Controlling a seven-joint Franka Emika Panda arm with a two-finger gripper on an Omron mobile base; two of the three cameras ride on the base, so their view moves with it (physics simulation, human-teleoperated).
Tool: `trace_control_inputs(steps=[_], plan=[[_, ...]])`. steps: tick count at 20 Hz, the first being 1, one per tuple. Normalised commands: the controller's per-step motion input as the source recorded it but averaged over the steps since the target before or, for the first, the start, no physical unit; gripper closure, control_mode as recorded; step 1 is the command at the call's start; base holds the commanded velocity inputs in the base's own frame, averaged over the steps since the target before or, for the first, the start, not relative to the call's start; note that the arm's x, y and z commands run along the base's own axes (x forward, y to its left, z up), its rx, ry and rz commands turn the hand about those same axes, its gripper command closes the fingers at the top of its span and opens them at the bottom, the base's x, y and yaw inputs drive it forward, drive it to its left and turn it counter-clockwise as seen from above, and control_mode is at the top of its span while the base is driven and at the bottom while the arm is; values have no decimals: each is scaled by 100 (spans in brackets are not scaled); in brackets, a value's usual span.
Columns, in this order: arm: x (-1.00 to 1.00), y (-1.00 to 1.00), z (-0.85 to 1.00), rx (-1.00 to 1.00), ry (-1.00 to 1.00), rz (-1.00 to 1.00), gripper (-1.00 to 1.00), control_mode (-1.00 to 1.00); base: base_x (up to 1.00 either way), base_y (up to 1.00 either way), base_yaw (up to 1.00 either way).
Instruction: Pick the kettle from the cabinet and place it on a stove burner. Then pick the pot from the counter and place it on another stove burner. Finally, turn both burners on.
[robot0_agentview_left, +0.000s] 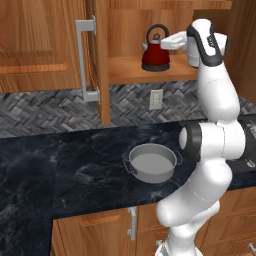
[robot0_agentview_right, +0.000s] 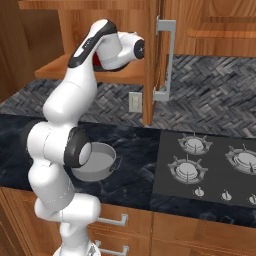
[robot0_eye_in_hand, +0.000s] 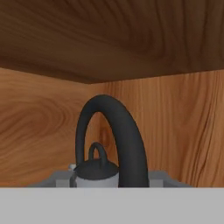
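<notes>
We note the following risks at this stage. The kettle (robot0_agentview_left: 156, 56) stands near the front edge of the open cabinet's shelf (robot0_agentview_left: 150, 75); if our gripper (robot0_agentview_left: 167, 43) bears on the black loop handle (robot0_eye_in_hand: 114, 135) off-centre, we judge that the kettle could tilt, swing under the handle once lifted, or be pushed deeper into the cabinet (robot0_agentview_left: 125, 30). A withdrawal that is too low could catch the kettle's base on the shelf lip; one that swings wide could strike the open cabinet door (robot0_agentview_left: 100, 60) with its long grey bar handle (robot0_agentview_left: 86, 60).

Gripper state: in the left base view the gripper sits at the lower end of the kettle's handle, on the kettle's right side. We cannot tell from the pictures how far the jaws stand apart, nor whether they have hold of the handle.

Position of the kettle: in the hand view the loop handle arches directly ahead and very close, with the lid knob (robot0_eye_in_hand: 97, 153) below and behind it, so the kettle lies immediately before the gripper. The kettle stands upright on the shelf.

The pot (robot0_agentview_left: 151, 163) rests on the black counter (robot0_agentview_left: 60, 165), below the cabinet; the burners (robot0_agentview_right: 187, 168) lie to its right.
</notes>
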Motion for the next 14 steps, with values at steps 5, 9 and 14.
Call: trace_control_inputs(steps=[5,9,14], plan=[[0,0,0,0,0,0,100,-100,0,0,0],[0,0,0,0,0,0,100,-100,0,0,0],[0,0,0,0,0,0,100,-100,0,0,0]])
